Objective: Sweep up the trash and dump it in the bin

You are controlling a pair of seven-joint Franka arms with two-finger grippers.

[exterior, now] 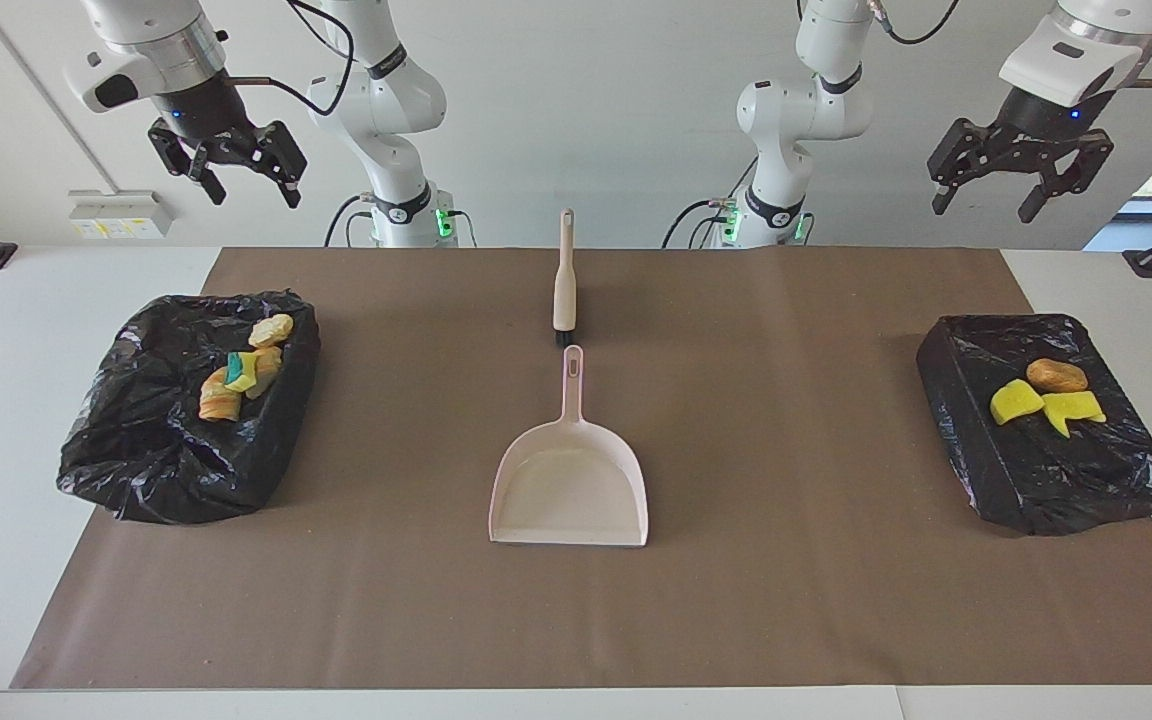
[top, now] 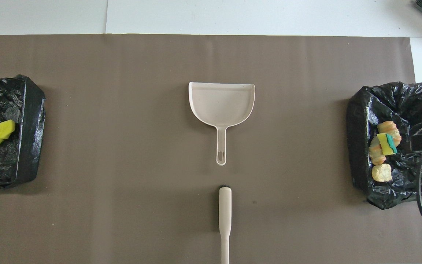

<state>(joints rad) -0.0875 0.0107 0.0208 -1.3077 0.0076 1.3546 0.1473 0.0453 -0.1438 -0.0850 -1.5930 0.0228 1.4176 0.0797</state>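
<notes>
Claws [exterior: 1019,187] only in facing view

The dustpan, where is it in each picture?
Facing view: the dustpan lies mid-table, handle pointing up the picture toward the robots.
Overhead view: the dustpan lies mid-table, above centre, handle pointing down the picture.
Shared landmark: the brush lies in line with the handle, nearer to the robots, not touching it.
</notes>
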